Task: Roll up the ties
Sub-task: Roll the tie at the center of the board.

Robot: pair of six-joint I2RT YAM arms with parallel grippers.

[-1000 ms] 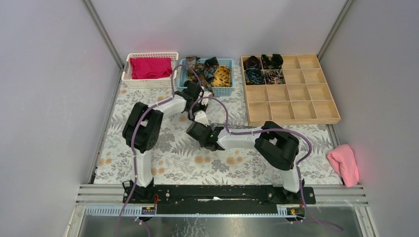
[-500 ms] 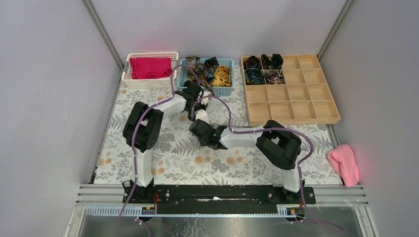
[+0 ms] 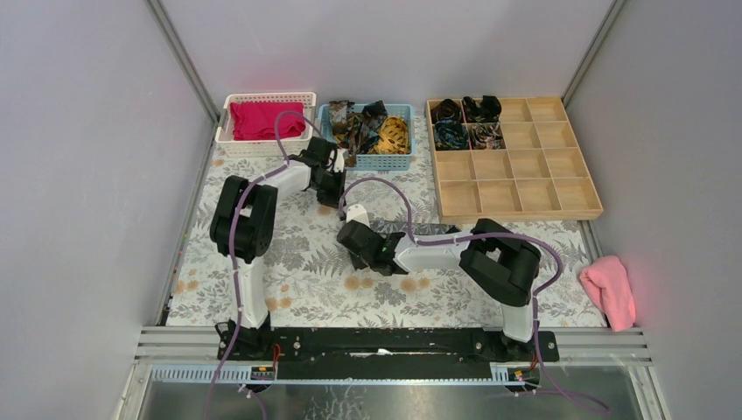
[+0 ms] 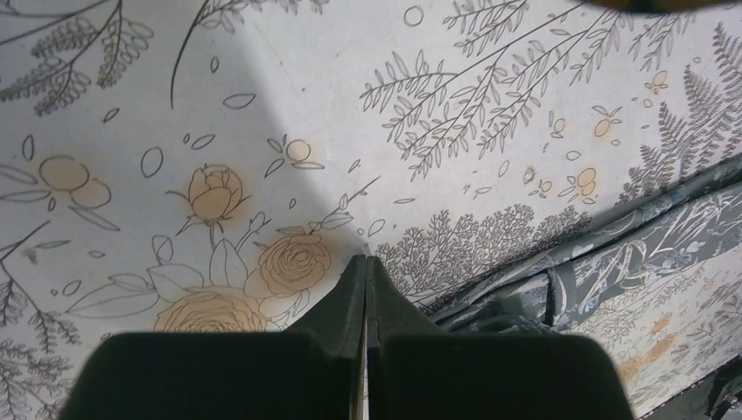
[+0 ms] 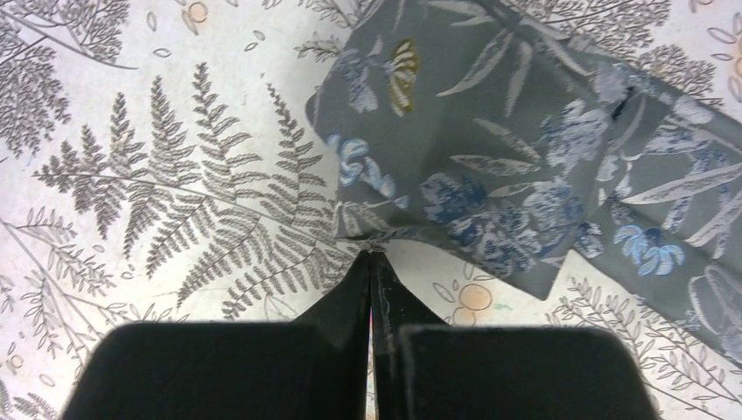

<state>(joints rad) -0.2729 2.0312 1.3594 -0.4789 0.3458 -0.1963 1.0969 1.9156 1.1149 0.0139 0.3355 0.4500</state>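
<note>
The tie point(image 5: 525, 149) was grey, the surface point(image 4: 219, 114) white.
The tie bore blue flowers, pale leaves and one yellow butterfly; the surface, grey ferns and orange roses. Along its far edge were a magenta cloth point(image 3: 262, 120), a blue basket point(image 3: 385, 161) and a pale wood tray point(image 3: 521, 213).

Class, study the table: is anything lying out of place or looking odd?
Yes. A pink cloth lies crumpled off the floral mat, by its right edge, far from the white basket that holds the magenta cloth.

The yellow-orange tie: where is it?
Top view: the yellow-orange tie lies in the blue basket, right end, between the white basket and the wooden tray.
</note>
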